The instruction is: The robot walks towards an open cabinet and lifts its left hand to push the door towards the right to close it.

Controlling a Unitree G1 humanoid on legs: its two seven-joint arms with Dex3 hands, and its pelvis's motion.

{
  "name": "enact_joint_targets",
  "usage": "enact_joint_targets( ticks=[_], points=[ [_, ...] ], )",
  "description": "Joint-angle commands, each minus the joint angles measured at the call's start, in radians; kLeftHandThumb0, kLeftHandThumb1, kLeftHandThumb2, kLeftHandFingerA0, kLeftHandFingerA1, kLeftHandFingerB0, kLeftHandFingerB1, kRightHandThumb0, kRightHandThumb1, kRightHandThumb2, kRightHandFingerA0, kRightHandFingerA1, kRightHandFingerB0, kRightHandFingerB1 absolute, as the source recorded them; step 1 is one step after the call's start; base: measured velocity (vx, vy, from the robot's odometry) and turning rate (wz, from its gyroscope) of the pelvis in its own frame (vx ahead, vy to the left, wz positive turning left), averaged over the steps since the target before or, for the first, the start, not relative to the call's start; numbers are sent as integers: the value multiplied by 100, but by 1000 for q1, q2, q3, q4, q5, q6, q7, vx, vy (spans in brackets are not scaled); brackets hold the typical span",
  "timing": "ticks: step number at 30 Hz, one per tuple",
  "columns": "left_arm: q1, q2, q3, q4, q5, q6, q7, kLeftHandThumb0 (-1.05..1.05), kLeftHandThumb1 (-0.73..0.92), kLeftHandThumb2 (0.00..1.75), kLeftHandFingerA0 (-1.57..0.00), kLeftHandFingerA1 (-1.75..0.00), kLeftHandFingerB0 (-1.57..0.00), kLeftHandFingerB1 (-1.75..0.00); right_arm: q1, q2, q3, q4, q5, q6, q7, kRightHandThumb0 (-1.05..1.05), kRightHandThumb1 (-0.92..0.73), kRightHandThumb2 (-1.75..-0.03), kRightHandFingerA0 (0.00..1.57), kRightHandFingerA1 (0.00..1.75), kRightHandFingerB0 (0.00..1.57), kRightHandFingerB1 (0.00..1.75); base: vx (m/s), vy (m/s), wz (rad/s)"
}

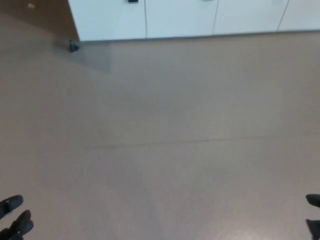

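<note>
- I am looking down at a wide stretch of bare floor (165, 145), with the white cabinet (175, 20) running along the top edge of the frame.
- The door (35, 12) I am meant to push I cannot make out for sure in this view; the brown patch showing in the upper left corner is shaded floor beside the cabinet.
- A small dark thing (73, 46), perhaps a stop or a foot, is sitting on the floor just below the lower left corner of the white front.
- My left hand (14, 217) is hanging low in the lower left corner, holding nothing, its fingers apart.
- My right hand (314, 215) is barely peeking in at the lower right edge; I cannot tell how it is set.
- I am expecting the door to behave as a stiff, flat board swinging on hinges: light to move, nothing to grip, best met with a flat push on its face near the free edge, away from the hinge side.
- I am guessing it could swing fast and bang shut if pushed hard, so a steady press looks wiser.
- Between me and the cabinet the floor is giving plenty of open room for walking forward.
- The edges to watch are the cabinet's lower corner and that dark thing, both well apart from my hands for now.
</note>
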Motion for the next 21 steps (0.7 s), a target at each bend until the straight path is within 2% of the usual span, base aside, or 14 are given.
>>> enact_joint_targets(
  ticks=[1, 8, 17, 21],
  points=[
    [19, 13, -12, 3, 9, -19, 6, -40, 66, 59, -54, -49, -48, -42, 17, -9, 5, 23, -12, -17, -20, -18, -68, -59, 66, 52, 49, 43, 383, 99, -1],
    [33, 10, -29, -11, 14, -16, 11, -37, 67, 59, -56, -49, -48, -42, 32, -12, 18, 21, -21, -27, -23, -16, -68, -60, 66, 53, 49, 44, 362, 29, 7],
    [30, 19, -46, -2, 17, -19, 10, -36, 68, 59, -55, -48, -48, -42, 30, -12, 29, 30, -23, -36, -28, -16, -67, -59, 70, 55, 50, 44, 420, -152, 17],
    [35, 17, -50, -17, 16, -21, 15, -38, 65, 59, -58, -49, -51, -43, 25, -15, 34, 34, -27, -42, -32, -16, -67, -59, 68, 54, 51, 44, 436, -102, -8]
  ],
)
